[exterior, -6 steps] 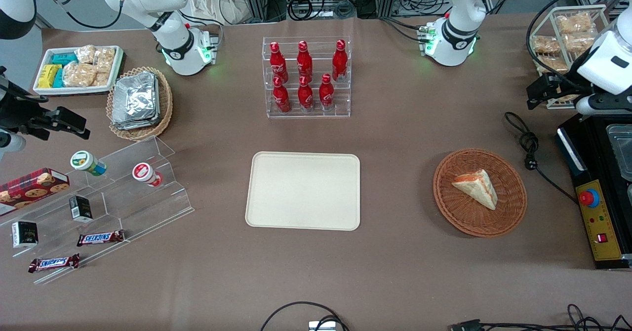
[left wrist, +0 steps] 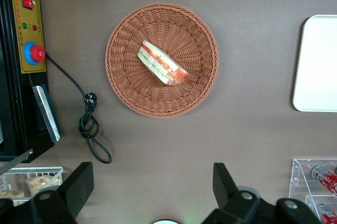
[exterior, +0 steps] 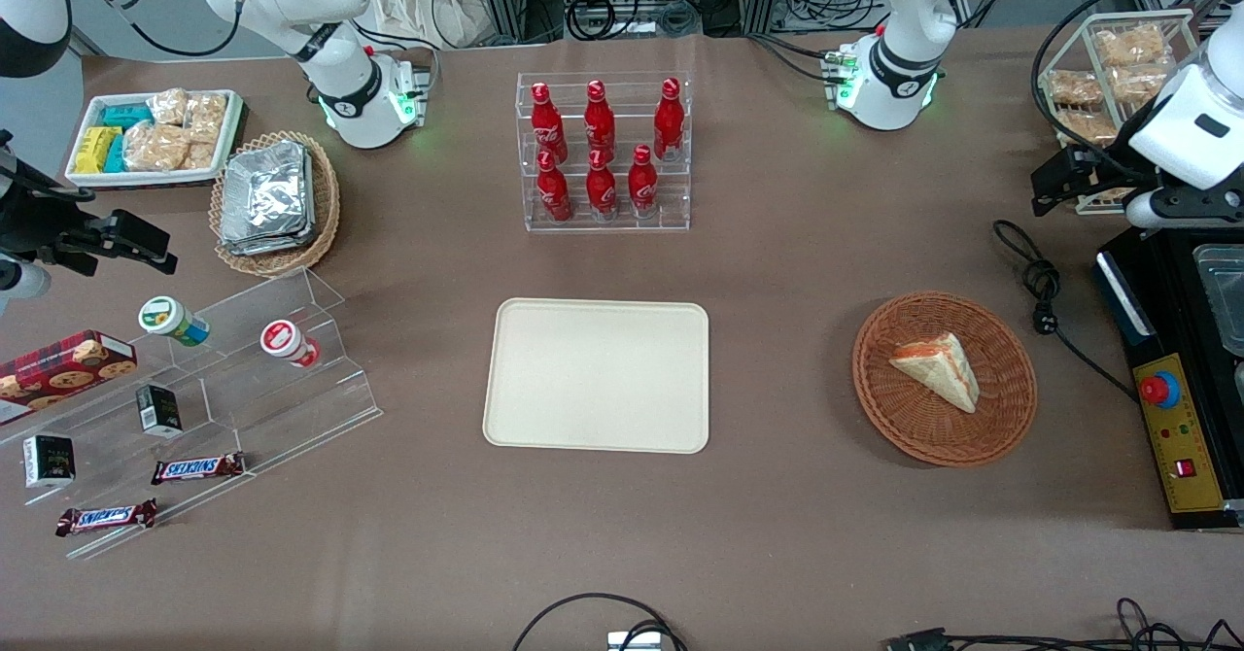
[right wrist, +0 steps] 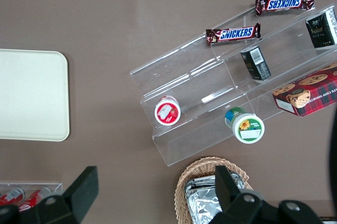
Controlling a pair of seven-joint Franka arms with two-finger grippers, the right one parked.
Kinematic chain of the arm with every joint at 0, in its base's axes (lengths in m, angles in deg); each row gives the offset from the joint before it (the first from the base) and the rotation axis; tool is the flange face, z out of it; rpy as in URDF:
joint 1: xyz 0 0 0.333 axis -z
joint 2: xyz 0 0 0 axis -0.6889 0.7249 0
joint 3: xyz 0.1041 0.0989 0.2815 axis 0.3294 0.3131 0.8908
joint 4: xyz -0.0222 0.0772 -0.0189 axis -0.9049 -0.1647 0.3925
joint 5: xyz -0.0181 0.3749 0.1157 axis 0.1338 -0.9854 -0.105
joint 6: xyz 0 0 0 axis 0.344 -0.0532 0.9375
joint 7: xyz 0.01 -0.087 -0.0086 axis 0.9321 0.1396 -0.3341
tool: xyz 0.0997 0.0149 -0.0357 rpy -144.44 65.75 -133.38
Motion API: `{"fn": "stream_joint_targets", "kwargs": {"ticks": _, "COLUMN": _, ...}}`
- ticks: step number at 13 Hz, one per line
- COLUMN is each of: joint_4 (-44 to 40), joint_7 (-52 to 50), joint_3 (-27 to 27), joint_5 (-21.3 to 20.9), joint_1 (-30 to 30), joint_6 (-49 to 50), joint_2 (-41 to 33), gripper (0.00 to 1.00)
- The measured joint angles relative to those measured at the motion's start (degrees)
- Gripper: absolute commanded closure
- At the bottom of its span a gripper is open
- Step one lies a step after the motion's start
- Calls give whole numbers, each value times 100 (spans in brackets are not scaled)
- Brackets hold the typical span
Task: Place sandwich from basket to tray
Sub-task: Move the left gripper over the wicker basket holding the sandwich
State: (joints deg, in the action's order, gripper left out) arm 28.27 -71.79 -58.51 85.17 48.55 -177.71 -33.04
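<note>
The long brown table point(exterior: 777, 534) carries everything. Near its middle lies the large flat cream-beige rectangular tray point(exterior: 597, 375), bare on top, with open tabletop on every side, so a load can come down on it from any direction. Toward the working arm's end sits the round reddish-brown woven wicker basket point(exterior: 945, 377), well apart from the tray, and the stretch of table between them holds nothing to steer around. The small triangular wedge of white bread with a red-orange filling, the sandwich point(exterior: 936, 367), lies in the basket on its side, and the wrist view shows its filling edge turned upward. The low rim should hardly hinder a pick from above. A black power cord point(exterior: 1042, 291) coils near the basket, nearer the working arm's end. The left arm's gripper point(left wrist: 150, 195) hangs high over the table, farther from the front camera than the basket, its jaws spread wide and holding nothing.
</note>
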Motion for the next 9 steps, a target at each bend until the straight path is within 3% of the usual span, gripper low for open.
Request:
{"fn": "stream_joint_targets", "kwargs": {"ticks": 4, "joint_4": 154, "joint_7": -236, "joint_3": 282, "joint_5": 323, "joint_1": -11, "joint_6": -195, "joint_2": 278, "gripper": 0}}
{"fn": "stream_joint_targets", "kwargs": {"ticks": 9, "joint_4": 1093, "joint_7": -1692, "joint_3": 433, "joint_5": 381, "joint_1": -1, "joint_6": -1497, "joint_2": 444, "gripper": 0}}
